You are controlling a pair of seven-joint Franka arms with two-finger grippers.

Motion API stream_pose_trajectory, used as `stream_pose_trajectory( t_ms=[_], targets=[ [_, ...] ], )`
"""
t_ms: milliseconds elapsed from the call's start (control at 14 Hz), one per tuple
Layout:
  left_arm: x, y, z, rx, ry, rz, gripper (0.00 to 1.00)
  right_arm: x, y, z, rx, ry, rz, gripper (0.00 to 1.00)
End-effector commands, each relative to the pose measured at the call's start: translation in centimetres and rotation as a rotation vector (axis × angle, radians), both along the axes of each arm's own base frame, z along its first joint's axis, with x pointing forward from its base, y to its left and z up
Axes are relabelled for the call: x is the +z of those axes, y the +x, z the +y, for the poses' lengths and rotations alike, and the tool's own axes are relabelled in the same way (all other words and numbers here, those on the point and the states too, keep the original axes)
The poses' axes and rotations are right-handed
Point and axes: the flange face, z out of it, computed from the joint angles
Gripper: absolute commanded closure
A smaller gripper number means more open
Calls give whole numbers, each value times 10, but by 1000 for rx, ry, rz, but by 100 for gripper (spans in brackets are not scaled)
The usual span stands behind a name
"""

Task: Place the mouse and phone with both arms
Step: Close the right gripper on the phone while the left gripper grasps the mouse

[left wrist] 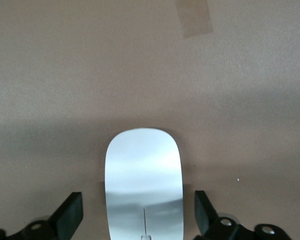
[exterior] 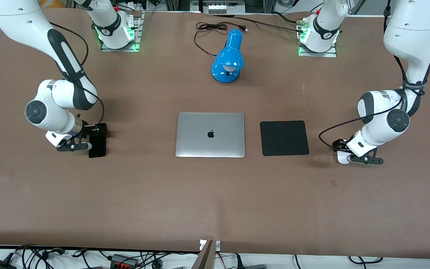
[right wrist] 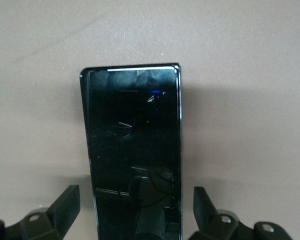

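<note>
The white mouse [left wrist: 144, 185] lies on the brown table toward the left arm's end; in the front view only its end [exterior: 342, 159] shows under the hand. My left gripper [left wrist: 138, 215] is open and low over it, one finger on each side with a gap to each. It also shows in the front view [exterior: 341, 149]. The black phone [right wrist: 132, 150] lies flat toward the right arm's end [exterior: 97, 147]. My right gripper [right wrist: 135, 205] is open and straddles the phone's end without touching it, and shows in the front view [exterior: 96, 134].
A shut silver laptop [exterior: 210, 134] lies mid-table with a square black mouse pad [exterior: 284, 137] beside it, toward the left arm's end. A blue desk lamp [exterior: 228, 56] with a black cord stands farther from the front camera. A tape patch [left wrist: 194, 17] is stuck near the mouse.
</note>
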Motion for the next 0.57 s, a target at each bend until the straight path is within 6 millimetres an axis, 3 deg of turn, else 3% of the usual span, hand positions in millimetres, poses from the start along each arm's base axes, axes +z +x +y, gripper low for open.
stream_pose_trajectory(
  t_ms=[0, 214, 357, 500],
  targets=[
    [-5, 2, 0, -27, 9, -25, 21, -4, -5, -1, 18, 0, -12, 0],
    [-6, 1, 0, -25, 9, -24, 47, -9, -6, -1, 18, 0, -12, 0],
    [-5, 2, -1, -26, 8, -24, 53, -10, -6, -1, 17, 0, -14, 0],
    [-3, 3, -2, -28, 9, -27, 53, -13, -7, -2, 15, 0, -9, 0]
  ],
)
